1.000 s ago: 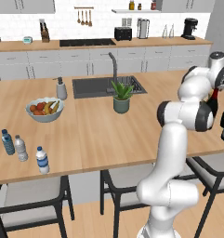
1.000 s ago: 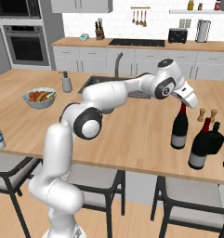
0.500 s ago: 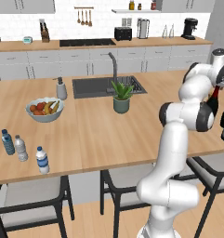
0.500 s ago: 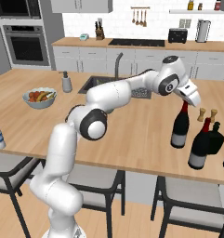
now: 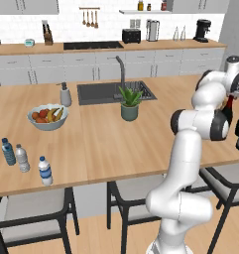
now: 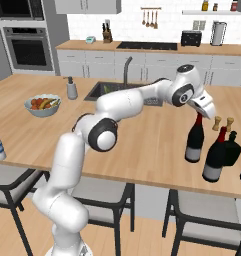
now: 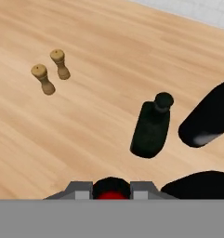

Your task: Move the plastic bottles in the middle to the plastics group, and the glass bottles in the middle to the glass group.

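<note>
Wine bottle point(image 6: 195, 141) is sitting gripped at its red top between the claw's point(image 7: 112, 189) narrow fingers, beside the glass group; the water bottle point(image 5: 44, 171) far leftward is standing with the plastics group.

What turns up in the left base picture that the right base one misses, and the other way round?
Left base view: three small bottles stand in a row near the counter's front left, the blue-tinted bottle, the greyish bottle and the blue-capped bottle, and a potted plant stands by the sink.

Right base view: a wall oven, two wooden pegs and the hand at a wine bottle's red top.

Both: the fruit bowl, the soap dispenser, the arm, and that wine bottle, half hidden in the left view.
</note>
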